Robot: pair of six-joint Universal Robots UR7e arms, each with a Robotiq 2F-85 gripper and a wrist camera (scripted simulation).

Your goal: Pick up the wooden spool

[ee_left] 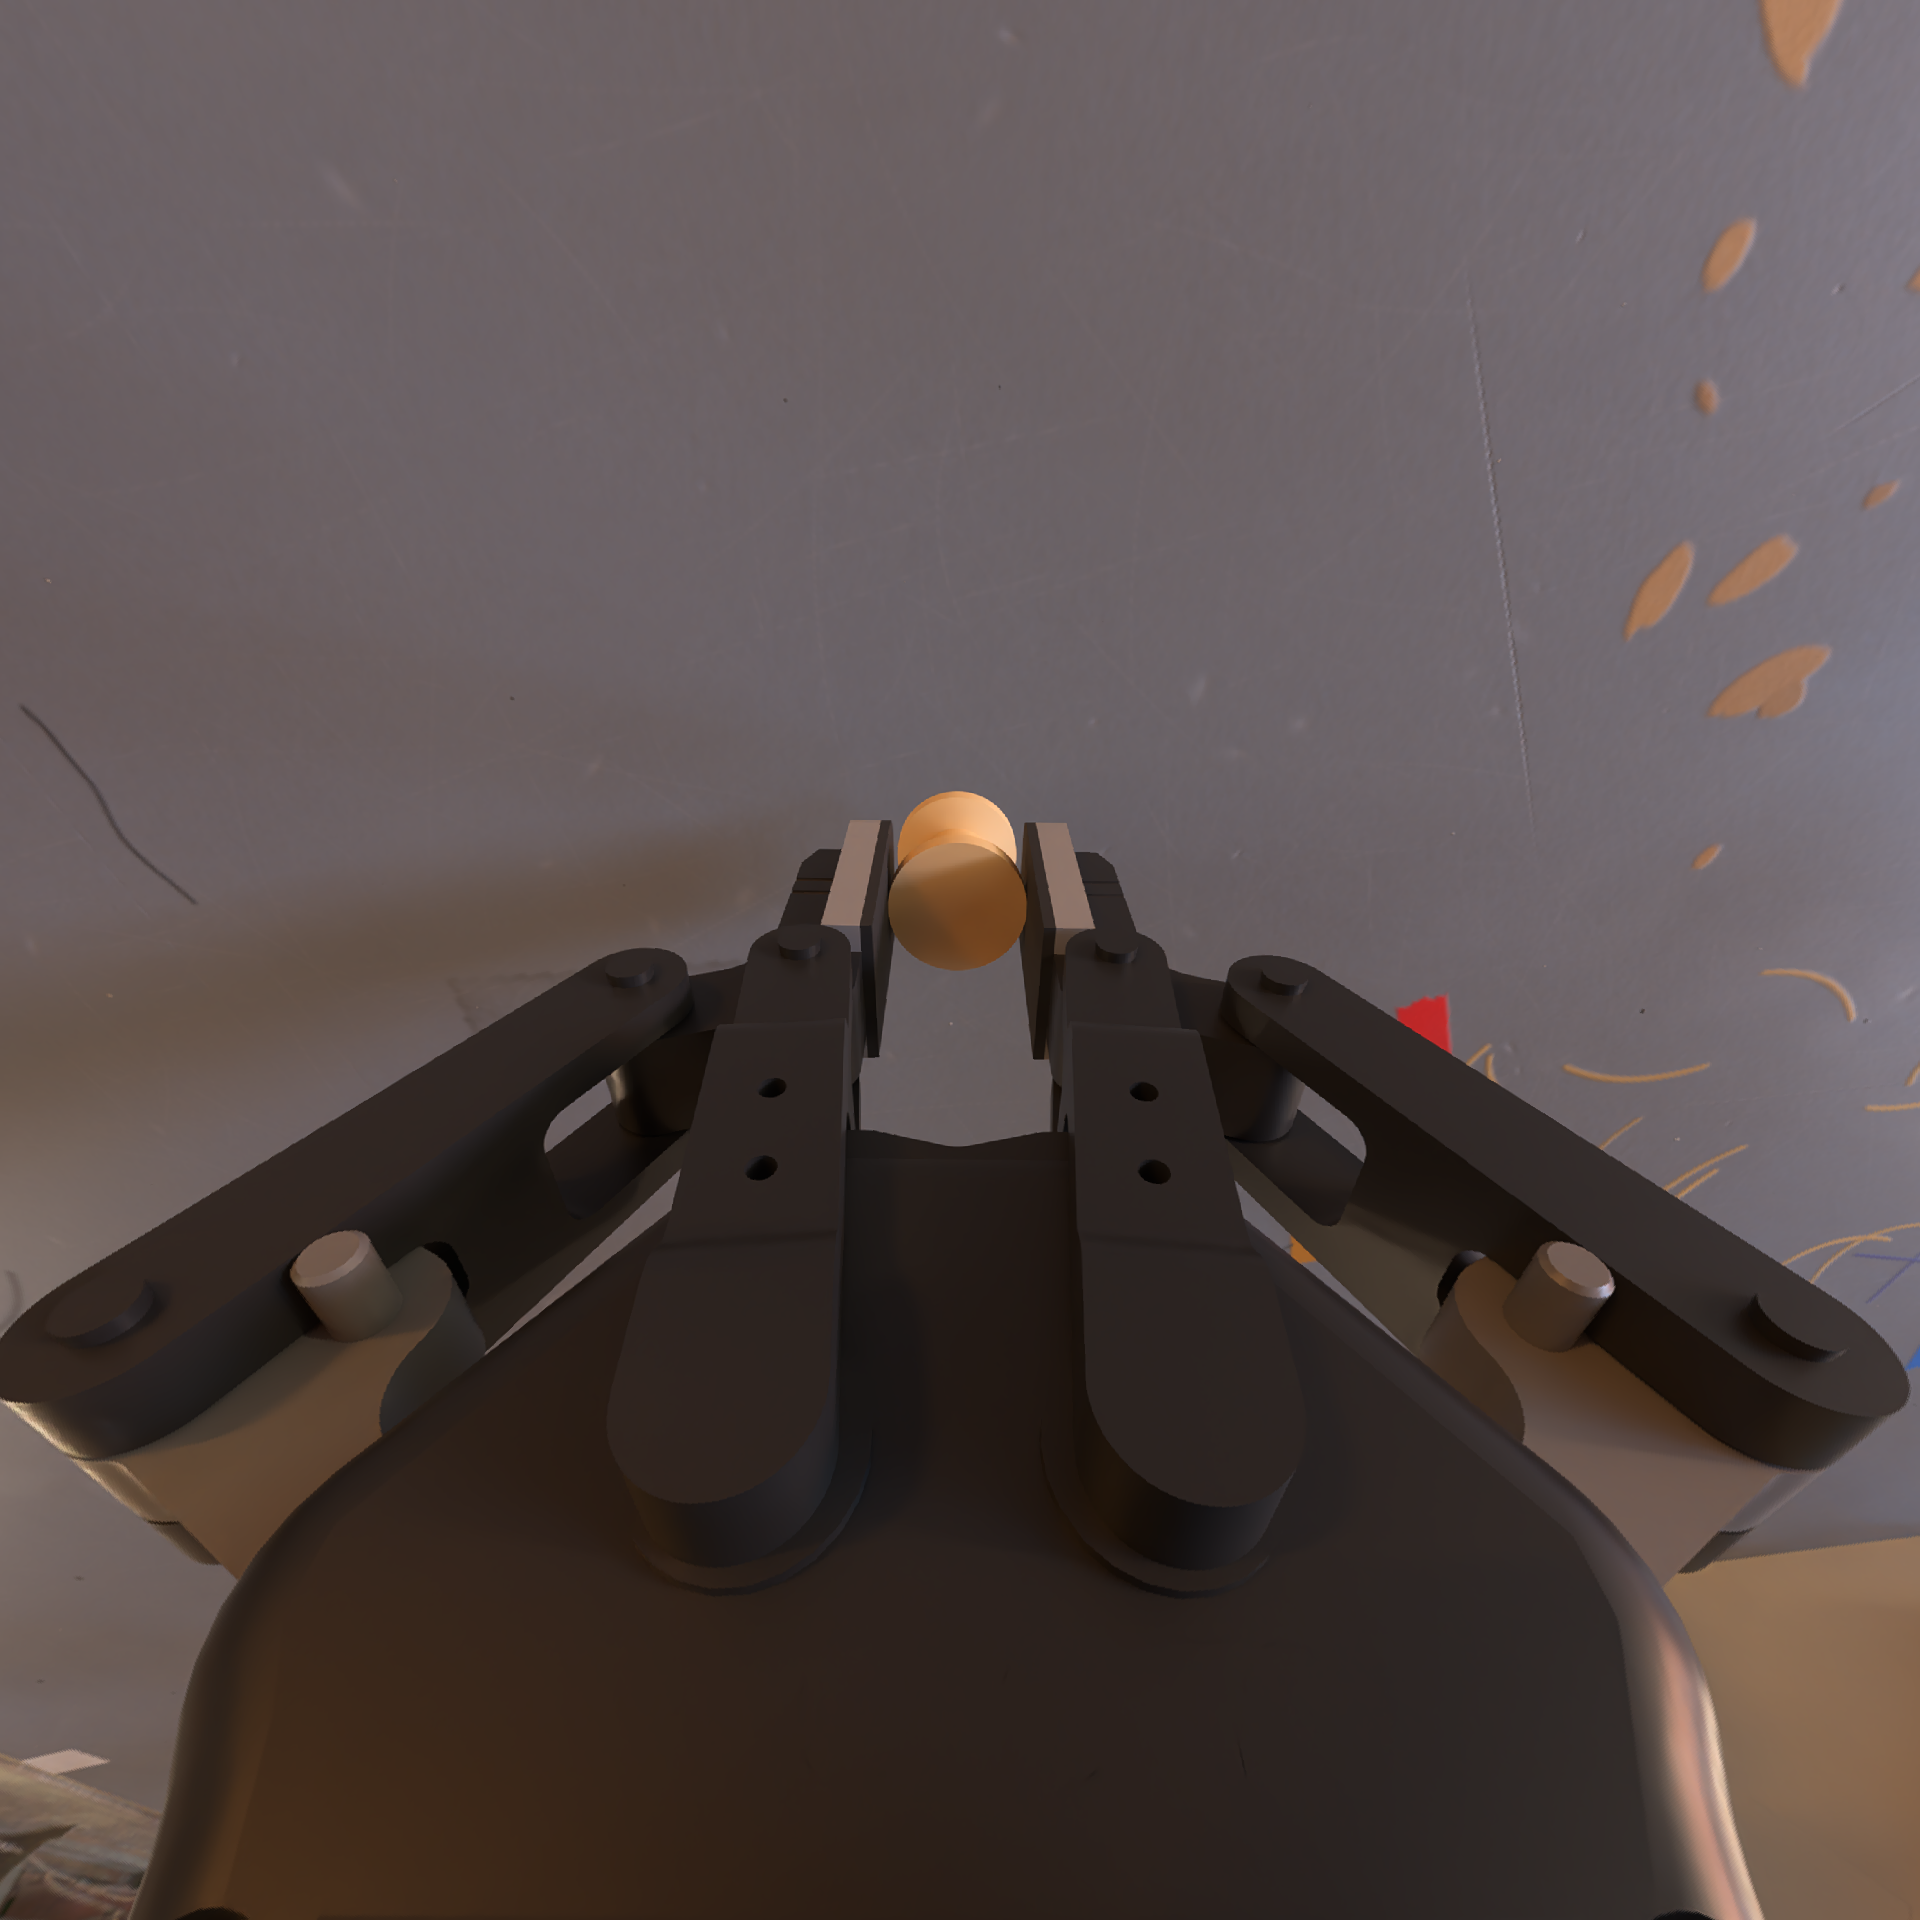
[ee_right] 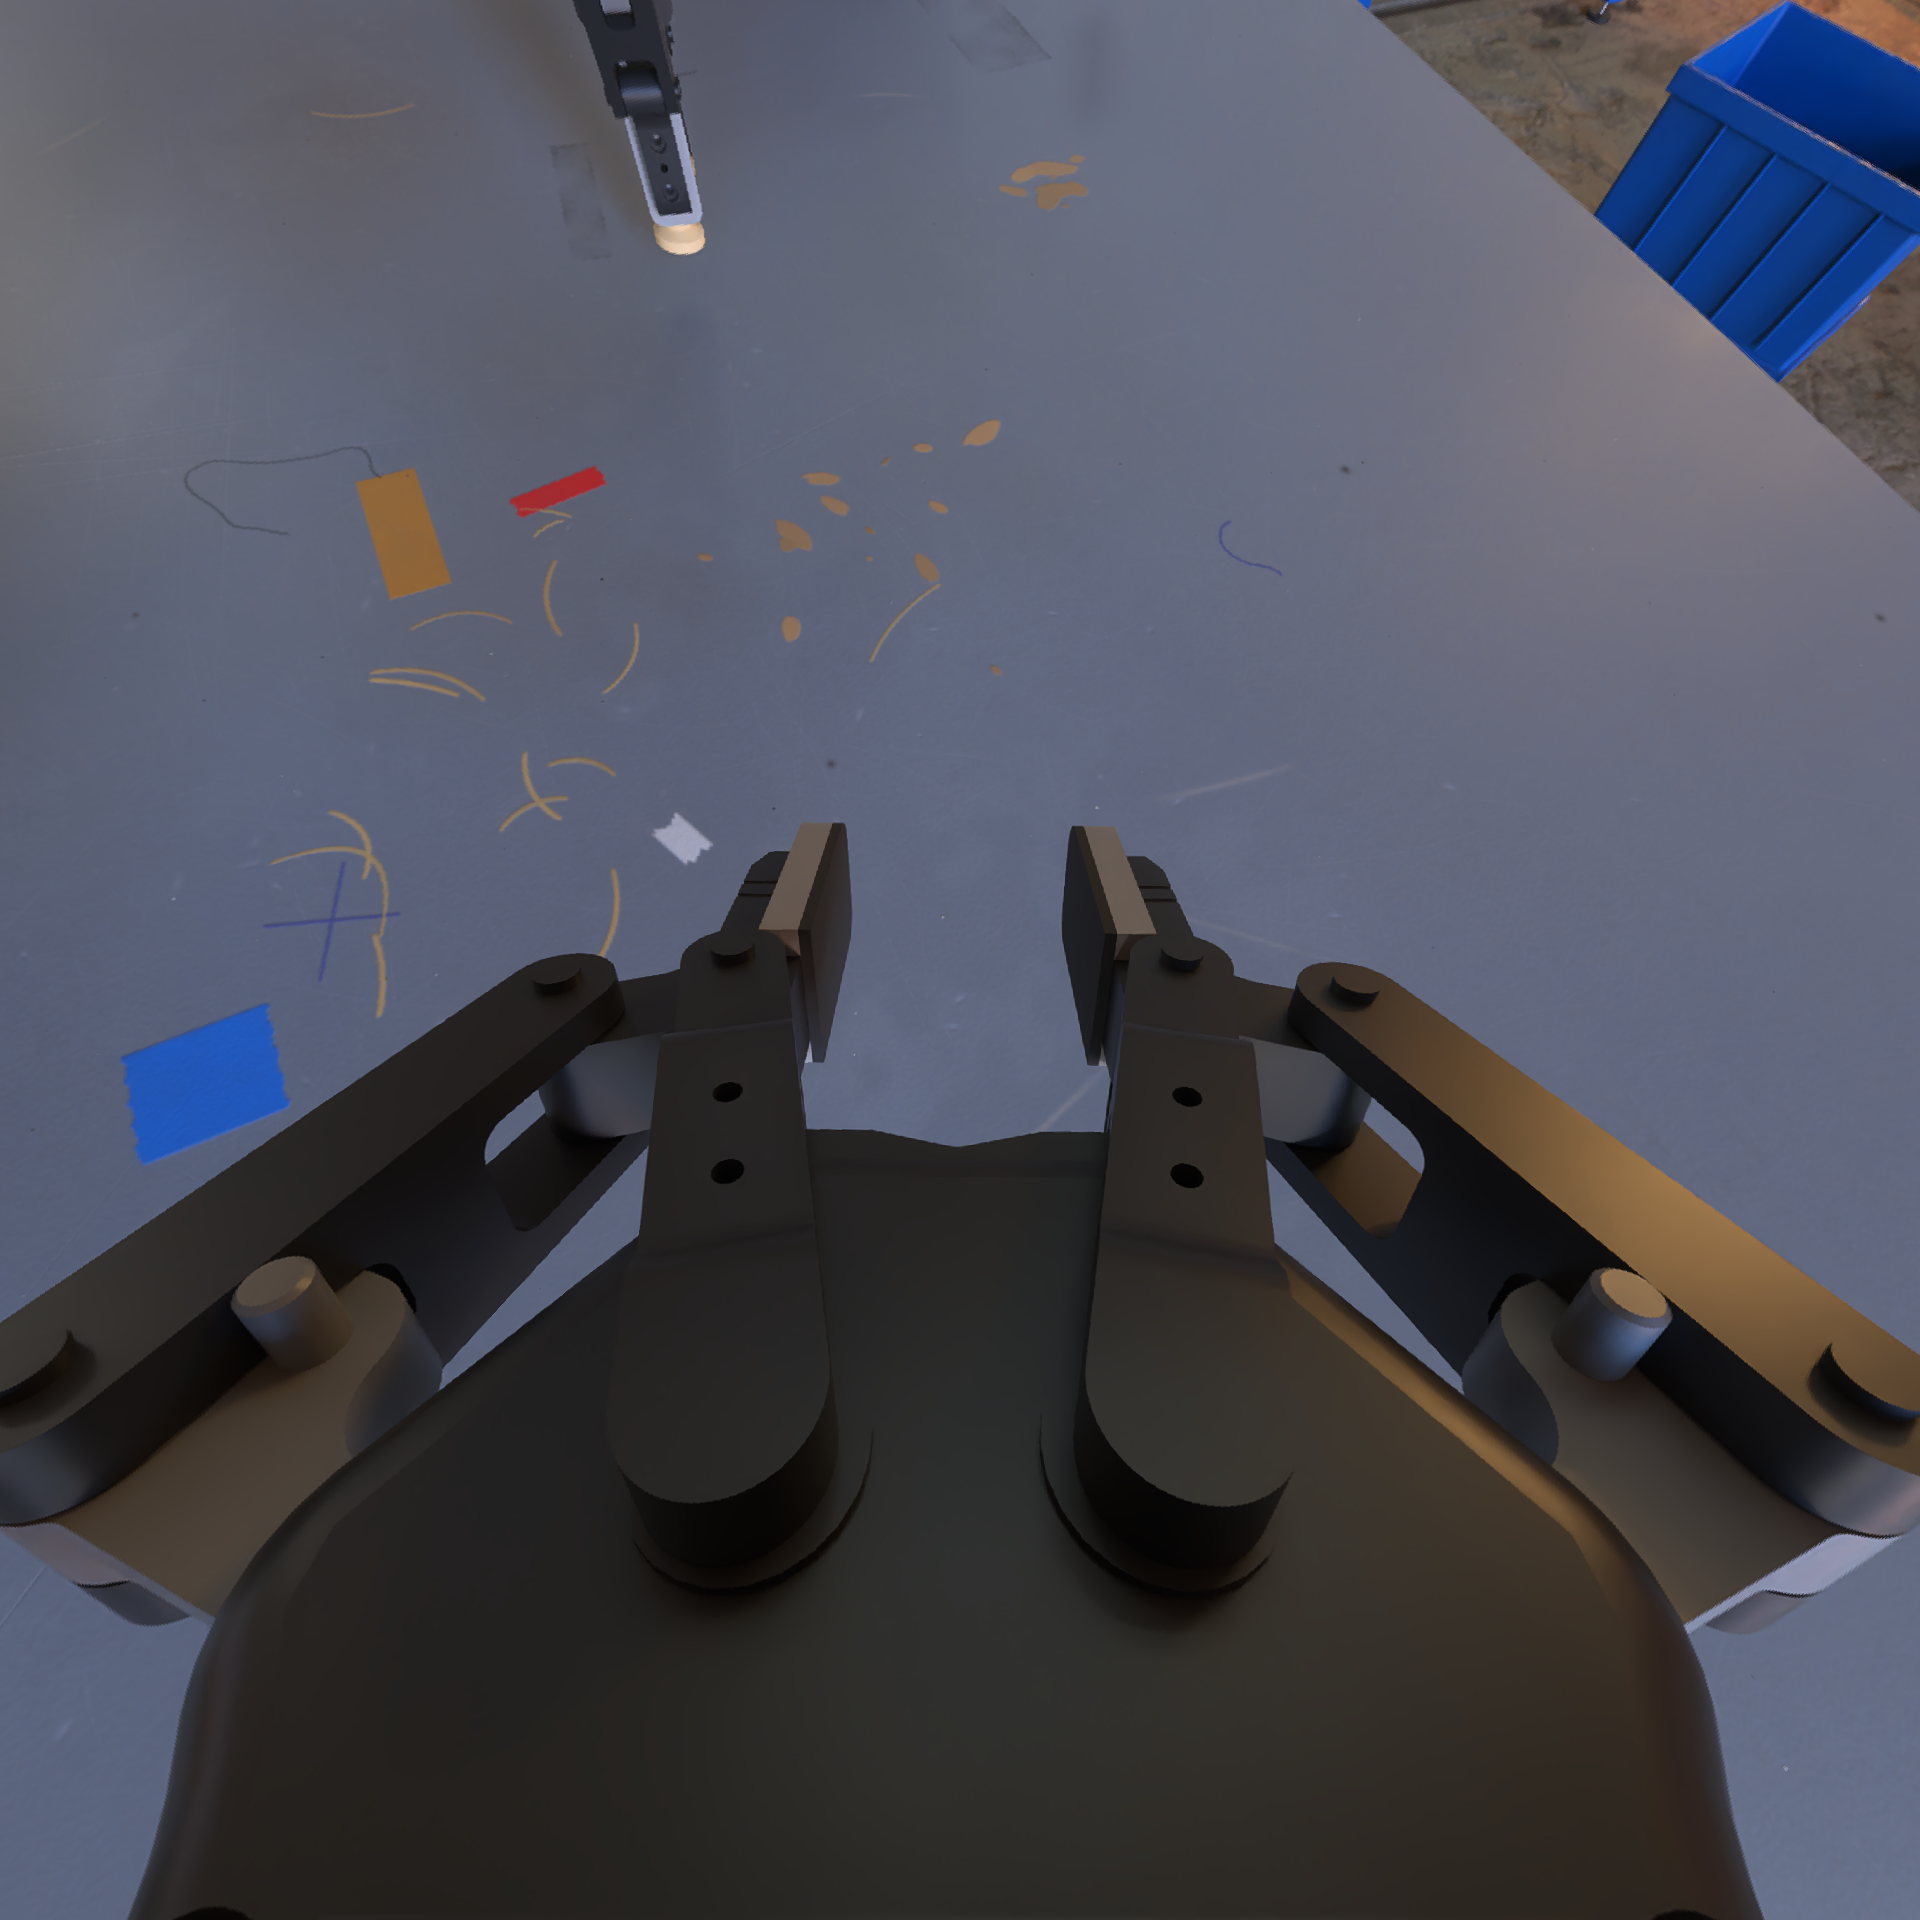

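Observation:
The wooden spool [ee_left: 956, 902] is a small tan cylinder with wider round ends. It sits between the pads of my left gripper [ee_left: 958, 883], which is shut on it, one pad on each side. In the right wrist view the left gripper [ee_right: 677, 223] shows far off at the top, pointing down, with the spool [ee_right: 681, 239] at its tip just above the grey table [ee_right: 1351, 623]. My right gripper [ee_right: 956, 883] is open and empty above the table, well short of the spool.
The grey tabletop carries flat marks only: a blue patch [ee_right: 203, 1081], an orange patch [ee_right: 402, 532], a red strip [ee_right: 557, 490], tan scribbles and flecks. A blue bin [ee_right: 1777, 208] stands on the floor beyond the table's right edge.

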